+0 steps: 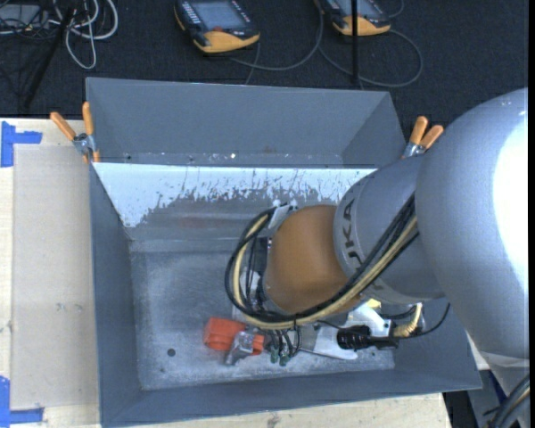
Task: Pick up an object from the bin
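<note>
A: Camera view. Position of the gripper (247, 344)?

B: Low in the grey bin (160, 266), close to the front wall and a little left of the middle. Mostly buried beneath the orange cover (305, 257) on the wrist and the looped cables (242, 279), with just a grey metal tip poking out below them.

A: Nearest thing to it?

B: A small red block (219, 332), lying on the bin floor just left of that grey tip. Touching it or merely beside it, cannot tell which.

A: Between the jaws, then?

B: Not seen between them. Sitting to the tip's left, down on the floor.

A: Released or clenched?

B: Cannot tell. Hidden by wrist and cables from this angle.

A: Anything else close by?

B: To the right of the gripper, a flat white piece (337, 349) with a black part (355, 336) lying across it, both tucked under the edge of the arm (464, 239). Further right, a yellowish bit (415, 319), near the white piece. Just right of the tip, some small green and dark bits (278, 357), too small to identify.

A: And the red block relative to those?

B: Well apart from the white piece, on the opposite side of the gripper.
</note>
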Tool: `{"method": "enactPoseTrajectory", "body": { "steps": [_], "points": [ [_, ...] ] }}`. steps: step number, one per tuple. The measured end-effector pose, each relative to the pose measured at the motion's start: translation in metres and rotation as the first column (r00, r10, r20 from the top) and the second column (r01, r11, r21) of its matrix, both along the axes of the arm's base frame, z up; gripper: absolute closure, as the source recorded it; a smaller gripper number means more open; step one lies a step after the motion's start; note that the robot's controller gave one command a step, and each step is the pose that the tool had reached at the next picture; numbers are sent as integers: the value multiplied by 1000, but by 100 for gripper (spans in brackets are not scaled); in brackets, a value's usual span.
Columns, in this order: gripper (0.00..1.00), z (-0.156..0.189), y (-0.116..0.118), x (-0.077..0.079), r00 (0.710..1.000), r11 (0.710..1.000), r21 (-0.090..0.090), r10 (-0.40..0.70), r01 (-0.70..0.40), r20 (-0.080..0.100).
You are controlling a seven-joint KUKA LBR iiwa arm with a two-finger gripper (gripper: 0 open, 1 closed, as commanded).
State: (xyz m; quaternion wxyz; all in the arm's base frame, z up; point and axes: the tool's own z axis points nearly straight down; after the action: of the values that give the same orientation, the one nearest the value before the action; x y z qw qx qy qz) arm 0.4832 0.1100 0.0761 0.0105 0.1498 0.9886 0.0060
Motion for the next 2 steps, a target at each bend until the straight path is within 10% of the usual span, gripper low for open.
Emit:
{"method": "enactPoseTrajectory", "body": {
  "steps": [2],
  "points": [
    [100, 3, 0, -1, 1000, 1000, -3, 0, 0, -9]
  ]
}}
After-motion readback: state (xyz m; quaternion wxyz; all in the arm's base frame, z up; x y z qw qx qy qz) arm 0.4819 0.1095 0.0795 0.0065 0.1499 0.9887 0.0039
